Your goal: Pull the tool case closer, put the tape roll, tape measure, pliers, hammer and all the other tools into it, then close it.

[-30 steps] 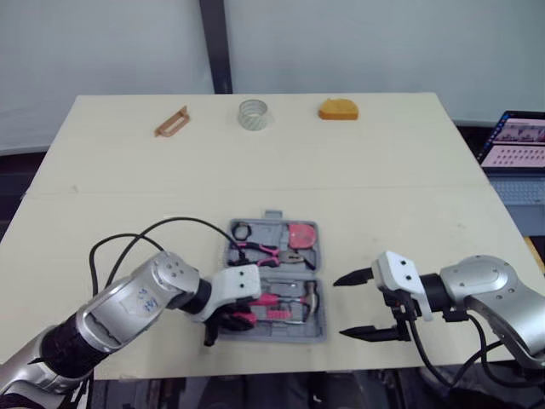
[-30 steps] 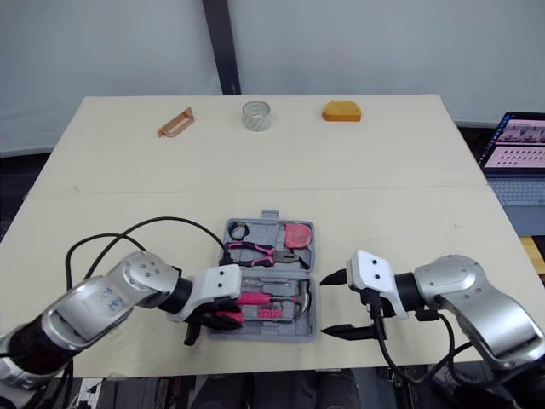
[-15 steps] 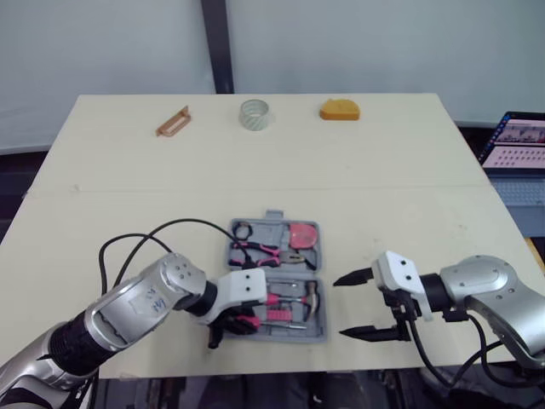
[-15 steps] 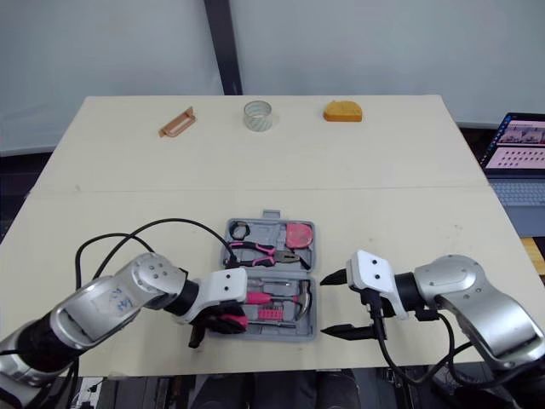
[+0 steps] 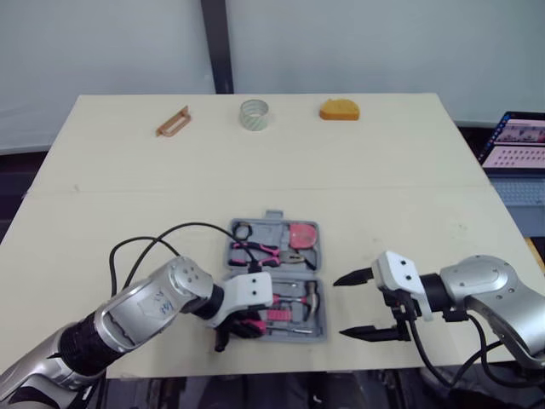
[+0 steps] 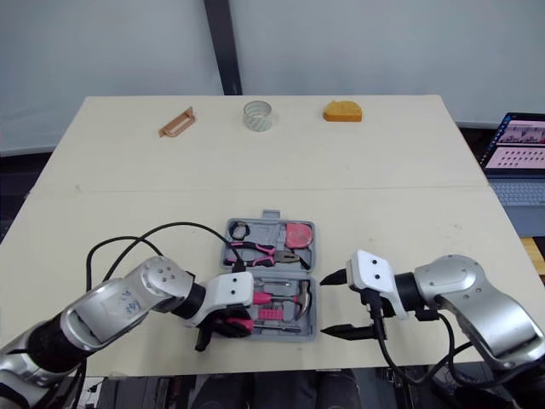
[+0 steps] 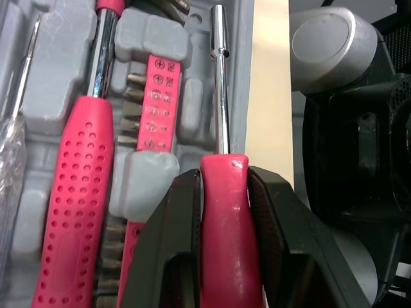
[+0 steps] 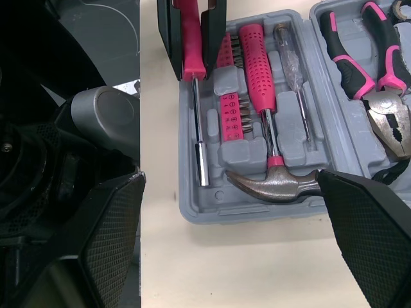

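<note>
The grey tool case [image 5: 317,328] lies open near the table's front edge. In it are pink-handled pliers [image 5: 266,253], a hammer [image 8: 270,173] and a pink bit strip [image 7: 158,102]. My left gripper [image 5: 239,324] is shut on the pink handle of a bit driver [image 7: 221,212]. The driver's steel shaft [image 8: 200,135] lies along the case's front slot. My right gripper [image 5: 351,305] stands open just right of the case, with nothing between its fingers. The tape roll [image 5: 253,114] and the orange bread-shaped thing [image 5: 339,110] sit at the table's far edge.
A brown flat tool [image 5: 171,121] lies at the far left of the table. A laptop [image 5: 518,146] stands off the table's right side. The left arm's black cable [image 5: 170,232] loops over the table left of the case.
My left gripper has slid to the right along the case's front, carrying the pink-handled driver over the front slot. The right gripper has stayed still.
</note>
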Action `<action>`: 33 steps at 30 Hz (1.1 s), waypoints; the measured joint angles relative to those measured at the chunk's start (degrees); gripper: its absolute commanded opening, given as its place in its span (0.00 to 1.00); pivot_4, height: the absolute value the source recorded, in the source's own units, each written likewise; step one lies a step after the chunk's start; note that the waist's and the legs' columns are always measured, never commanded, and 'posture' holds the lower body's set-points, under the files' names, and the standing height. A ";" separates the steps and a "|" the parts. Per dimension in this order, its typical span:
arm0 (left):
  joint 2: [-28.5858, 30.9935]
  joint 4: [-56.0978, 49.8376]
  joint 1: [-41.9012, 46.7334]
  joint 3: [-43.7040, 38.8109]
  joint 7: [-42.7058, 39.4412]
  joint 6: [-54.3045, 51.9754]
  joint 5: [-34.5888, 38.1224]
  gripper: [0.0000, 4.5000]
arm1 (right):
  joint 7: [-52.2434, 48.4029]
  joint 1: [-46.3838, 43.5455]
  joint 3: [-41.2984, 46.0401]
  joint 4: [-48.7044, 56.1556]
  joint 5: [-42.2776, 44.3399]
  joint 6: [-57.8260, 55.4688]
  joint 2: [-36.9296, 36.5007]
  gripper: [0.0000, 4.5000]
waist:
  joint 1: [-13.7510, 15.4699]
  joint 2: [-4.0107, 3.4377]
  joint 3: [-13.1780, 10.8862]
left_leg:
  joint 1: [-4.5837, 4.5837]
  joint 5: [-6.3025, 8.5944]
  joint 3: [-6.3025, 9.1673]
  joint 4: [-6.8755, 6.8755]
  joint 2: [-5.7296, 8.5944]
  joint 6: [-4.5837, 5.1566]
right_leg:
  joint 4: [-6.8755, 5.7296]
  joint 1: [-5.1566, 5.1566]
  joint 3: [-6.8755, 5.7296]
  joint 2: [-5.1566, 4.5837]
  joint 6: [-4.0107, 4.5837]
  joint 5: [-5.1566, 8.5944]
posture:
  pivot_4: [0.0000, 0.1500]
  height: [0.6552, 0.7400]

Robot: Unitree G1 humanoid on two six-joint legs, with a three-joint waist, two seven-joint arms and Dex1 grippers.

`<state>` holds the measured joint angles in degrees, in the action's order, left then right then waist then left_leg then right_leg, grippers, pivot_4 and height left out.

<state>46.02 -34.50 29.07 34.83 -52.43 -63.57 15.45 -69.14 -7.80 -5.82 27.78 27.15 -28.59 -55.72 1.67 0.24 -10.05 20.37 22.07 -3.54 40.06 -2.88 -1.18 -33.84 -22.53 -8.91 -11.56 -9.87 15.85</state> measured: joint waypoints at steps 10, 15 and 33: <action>-1.41 1.63 0.51 1.05 0.69 0.42 -0.12 0.14 | 0.28 -0.28 0.00 0.04 0.05 -0.51 0.00 1.00 | -0.02 0.00 0.00 | 0.00 0.00 0.00 0.01 0.00 0.00 | -0.01 0.00 0.00 0.00 0.00 0.00 | 1.00 1.00; -2.27 1.74 0.81 1.76 1.09 0.49 -0.13 0.14 | 0.55 -0.64 0.00 0.07 0.05 -0.70 0.00 1.00 | -0.01 0.00 0.00 | 0.00 0.00 0.00 0.01 0.00 0.00 | -0.01 0.01 0.00 0.00 0.00 0.00 | 1.00 1.00; -2.52 3.22 1.02 2.18 1.66 0.68 -0.13 0.14 | 1.35 -1.74 0.00 1.29 0.14 -2.75 0.05 1.00 | -0.03 0.00 0.00 | 0.00 0.00 0.00 0.02 0.00 0.00 | -0.02 0.01 0.00 0.00 0.00 0.00 | 1.00 1.00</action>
<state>43.50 -31.28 30.09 37.01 -50.78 -62.89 15.33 -67.79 -9.53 -5.82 29.07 27.28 -31.34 -55.67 1.64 0.24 -10.04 20.37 22.08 -3.53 40.07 -2.88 -1.18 -33.85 -22.52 -8.91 -11.57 -9.87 15.84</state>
